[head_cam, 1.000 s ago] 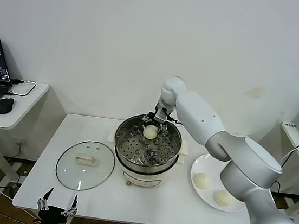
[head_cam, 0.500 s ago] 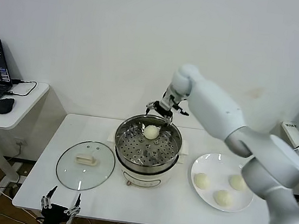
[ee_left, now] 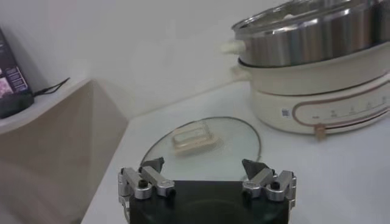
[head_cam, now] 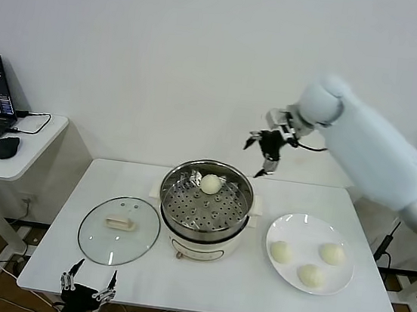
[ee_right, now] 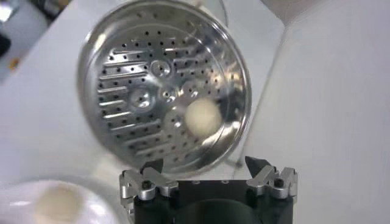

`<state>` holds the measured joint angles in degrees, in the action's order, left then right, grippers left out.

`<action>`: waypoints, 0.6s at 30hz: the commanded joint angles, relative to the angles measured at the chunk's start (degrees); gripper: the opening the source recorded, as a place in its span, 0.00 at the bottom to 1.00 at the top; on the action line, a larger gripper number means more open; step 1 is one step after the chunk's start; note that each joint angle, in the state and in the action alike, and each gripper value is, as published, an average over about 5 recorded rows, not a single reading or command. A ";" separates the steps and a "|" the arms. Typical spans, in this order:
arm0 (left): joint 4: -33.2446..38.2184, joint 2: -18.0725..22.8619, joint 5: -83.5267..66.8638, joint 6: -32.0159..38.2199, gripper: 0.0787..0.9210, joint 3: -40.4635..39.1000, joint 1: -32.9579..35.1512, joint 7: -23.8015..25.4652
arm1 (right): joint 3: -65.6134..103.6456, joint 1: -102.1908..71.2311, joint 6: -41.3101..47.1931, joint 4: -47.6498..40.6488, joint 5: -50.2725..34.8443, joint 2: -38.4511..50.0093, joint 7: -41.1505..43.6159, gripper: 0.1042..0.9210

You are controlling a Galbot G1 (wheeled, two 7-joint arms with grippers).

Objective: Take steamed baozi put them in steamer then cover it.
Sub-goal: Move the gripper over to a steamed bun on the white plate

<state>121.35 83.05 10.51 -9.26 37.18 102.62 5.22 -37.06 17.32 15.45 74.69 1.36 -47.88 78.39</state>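
One steamed baozi (head_cam: 210, 184) already lies on the perforated tray of the steamer (head_cam: 206, 204), near the back wall of the pot, a little below the centre of the head view. The right wrist view shows the same bun alone on the tray. Three more baozi (head_cam: 311, 261) wait on the white plate (head_cam: 285, 228) at the lower right of the frame, just beside the steamer on the tabletop (head_cam: 245, 290). So about a quarter of the loading seems done; three buns are left to carry over.

The right claw (head_cam: 264, 154) hangs in the air in the upper right part of the head view, above and to the right of the steamer, well apart from it. Its fingers stand apart and hold nothing. I judge that it is between two trips and that the next step is to go down to the plate for another bun.

The cover (head_cam: 119, 229) lies flat on the tabletop at the lower left, touching nothing but near the steamer, with its cream handle up. It is not yet placed, so the covering step is left for the end.

The left claw (head_cam: 86, 291) waits at the bottom edge of the frame, below the cover, fingers apart and empty.
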 commanded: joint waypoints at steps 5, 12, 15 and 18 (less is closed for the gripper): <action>1.00 -0.14 -0.16 -0.20 0.88 -0.36 0.62 0.15 | -0.15 -7.14 12.10 11.93 -0.08 15.95 0.77 0.88; 1.02 0.12 -0.07 -0.23 0.88 -0.39 1.08 0.14 | 4.11 -19.18 10.53 12.97 4.36 16.50 -1.48 0.88; 0.70 0.20 -0.01 -0.25 0.88 -0.38 1.04 0.16 | 5.47 -22.27 9.85 11.29 6.24 14.41 -2.19 0.88; 0.23 0.20 0.03 -0.25 0.88 -0.33 0.94 0.15 | 6.46 -24.50 9.26 9.34 8.56 11.99 -3.01 0.88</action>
<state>121.60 83.25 10.55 -9.51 36.91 103.48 5.37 -32.26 -0.74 23.02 82.93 7.49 -37.17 75.89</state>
